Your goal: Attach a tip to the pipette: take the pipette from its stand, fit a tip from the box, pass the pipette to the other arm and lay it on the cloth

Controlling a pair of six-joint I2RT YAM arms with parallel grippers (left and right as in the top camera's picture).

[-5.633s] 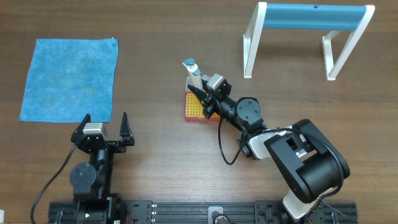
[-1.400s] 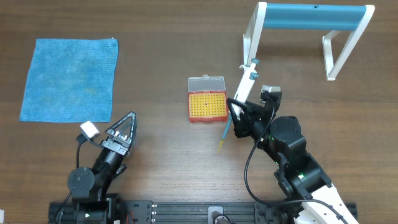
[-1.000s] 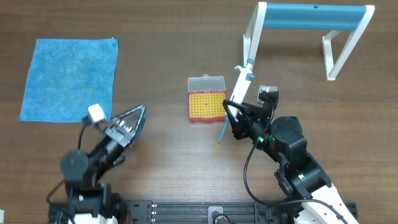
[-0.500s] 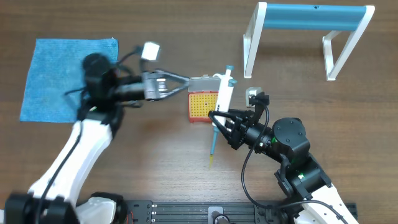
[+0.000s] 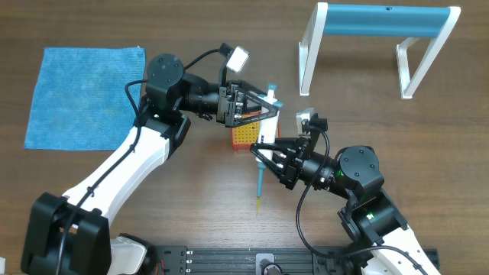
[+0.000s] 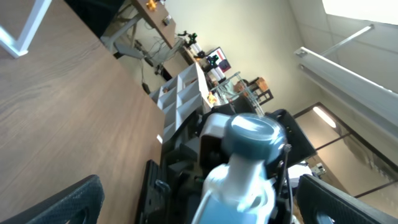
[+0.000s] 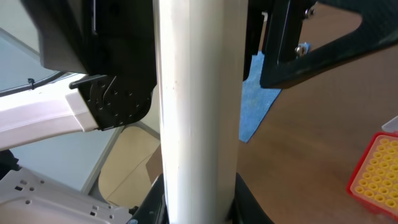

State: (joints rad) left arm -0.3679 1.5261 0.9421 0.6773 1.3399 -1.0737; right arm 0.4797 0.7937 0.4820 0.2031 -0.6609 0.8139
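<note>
1. Pipette of white plastic with a blue-grey cap and a yellow tip fitted [image 5: 261,177] is what we meet first from above. It hangs near the middle of the wooden table [image 5: 183,198], cap toward the far edge and tip toward the near edge. The right gripper [image 5: 266,147] is clamped round its barrel. The left gripper [image 5: 273,107], on an arm stretched across from the left side, has its fingers spread either side of the cap end; we cannot tell whether they touch it. The orange tip box [image 5: 243,137] sits just behind both grippers, partly covered. The square blue cloth [image 5: 84,95] lies at the far left corner, and the white-and-blue stand [image 5: 382,21] at the far right corner.
2. From the left wrist, we see the pipette's cap [image 6: 249,134] between the left gripper's [image 6: 202,208] black fingers [image 6: 56,199], which stand wide apart.
3. From the right wrist, we see the white barrel [image 7: 199,93] running through the right gripper's [image 7: 199,211] grasp, with the cloth [image 7: 258,102] and tip box [image 7: 376,171] on the table beyond.
</note>
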